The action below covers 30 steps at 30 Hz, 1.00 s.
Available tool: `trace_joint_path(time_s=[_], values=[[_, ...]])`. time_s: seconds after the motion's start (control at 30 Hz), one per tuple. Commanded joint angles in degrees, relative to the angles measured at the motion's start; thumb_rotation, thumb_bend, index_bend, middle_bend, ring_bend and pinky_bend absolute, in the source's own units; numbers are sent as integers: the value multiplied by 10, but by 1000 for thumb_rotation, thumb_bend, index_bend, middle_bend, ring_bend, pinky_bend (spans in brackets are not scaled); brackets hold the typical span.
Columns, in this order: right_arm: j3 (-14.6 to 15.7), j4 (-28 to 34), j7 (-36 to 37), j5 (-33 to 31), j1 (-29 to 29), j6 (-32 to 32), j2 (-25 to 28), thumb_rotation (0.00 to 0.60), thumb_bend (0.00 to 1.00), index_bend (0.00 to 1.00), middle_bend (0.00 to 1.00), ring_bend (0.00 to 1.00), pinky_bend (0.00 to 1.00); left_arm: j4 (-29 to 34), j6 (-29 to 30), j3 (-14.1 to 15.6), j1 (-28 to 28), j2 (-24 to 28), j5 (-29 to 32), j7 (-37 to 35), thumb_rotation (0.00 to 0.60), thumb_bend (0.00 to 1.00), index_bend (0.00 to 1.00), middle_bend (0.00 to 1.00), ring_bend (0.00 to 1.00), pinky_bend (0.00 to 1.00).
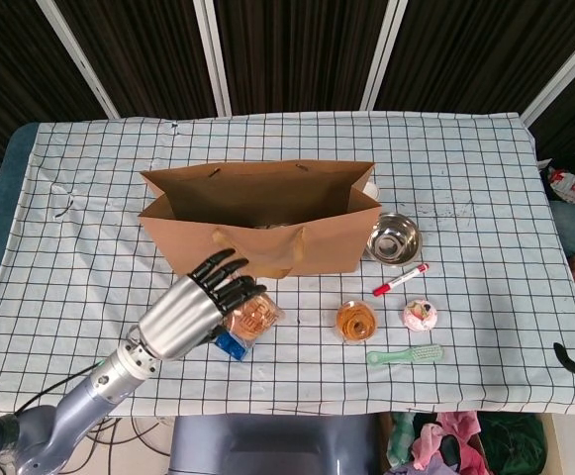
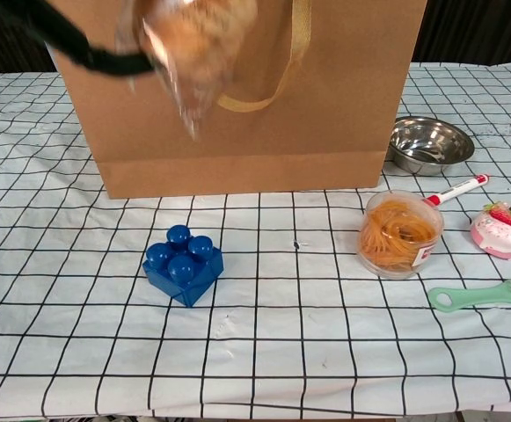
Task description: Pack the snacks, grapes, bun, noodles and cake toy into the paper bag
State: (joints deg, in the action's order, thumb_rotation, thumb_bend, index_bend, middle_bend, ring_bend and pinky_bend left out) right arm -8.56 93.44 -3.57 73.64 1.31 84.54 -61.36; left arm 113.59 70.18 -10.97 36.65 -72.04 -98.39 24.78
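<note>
My left hand (image 1: 200,305) holds the wrapped bun (image 1: 251,318) in the air just in front of the paper bag (image 1: 257,230), which stands open and upright. In the chest view the bun (image 2: 193,40) is a blur at the top against the bag's front (image 2: 255,123), with dark fingers (image 2: 83,51) beside it. The cup of noodles (image 1: 355,321) (image 2: 399,233) and the pink cake toy (image 1: 420,315) (image 2: 503,229) sit on the cloth to the right. Only a dark sliver of the right hand (image 1: 570,359) shows at the right edge.
A blue toy block (image 1: 231,344) (image 2: 183,265) lies below the lifted hand. A steel bowl (image 1: 394,239) stands right of the bag, with a red marker (image 1: 400,280) and a green brush (image 1: 406,353) near the cake toy. Checked cloth covers the table (image 1: 89,247).
</note>
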Motion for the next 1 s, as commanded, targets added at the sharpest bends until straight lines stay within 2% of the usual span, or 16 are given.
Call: trace_joint_path(time_s=[0.03, 0.2, 0.3, 0.5, 0.73, 0.87, 0.93, 1.0], values=[[0, 0, -1, -1, 0, -1, -1, 600, 193, 82, 87, 202, 252, 35, 40, -66, 4, 35, 17, -20, 600, 352, 266, 348, 169, 166], [0, -2, -3, -4, 1, -5, -2, 600, 194, 82, 87, 202, 252, 35, 48, -123, 23, 60, 46, -31, 600, 348, 279, 350, 169, 187], [0, -3, -3, -7, 2, -7, -3, 600, 194, 82, 87, 202, 252, 7, 32, -155, 43, 69, 83, 3, 600, 347, 277, 347, 169, 187], [0, -5, -6, -9, 3, -10, -4, 600, 193, 82, 87, 202, 252, -56, -19, -199, 102, 50, 199, 51, 600, 347, 274, 344, 169, 187], [-2, -9, -4, -13, 3, -11, -4, 600, 194, 82, 87, 202, 252, -131, -61, -197, 152, 10, 281, 81, 600, 337, 271, 332, 169, 187], [-3, -10, -1, -15, 3, -10, -4, 600, 193, 82, 87, 202, 252, -147, -64, -187, 165, -8, 298, 80, 600, 331, 268, 324, 155, 182], [-3, -11, -1, -15, 3, -10, -3, 600, 193, 82, 87, 202, 253, -155, -64, -183, 169, -15, 306, 79, 600, 308, 245, 290, 115, 155], [-4, -11, -1, -15, 3, -10, -4, 600, 193, 82, 87, 202, 254, -157, -69, -177, 171, -17, 321, 85, 600, 249, 186, 207, 41, 79]])
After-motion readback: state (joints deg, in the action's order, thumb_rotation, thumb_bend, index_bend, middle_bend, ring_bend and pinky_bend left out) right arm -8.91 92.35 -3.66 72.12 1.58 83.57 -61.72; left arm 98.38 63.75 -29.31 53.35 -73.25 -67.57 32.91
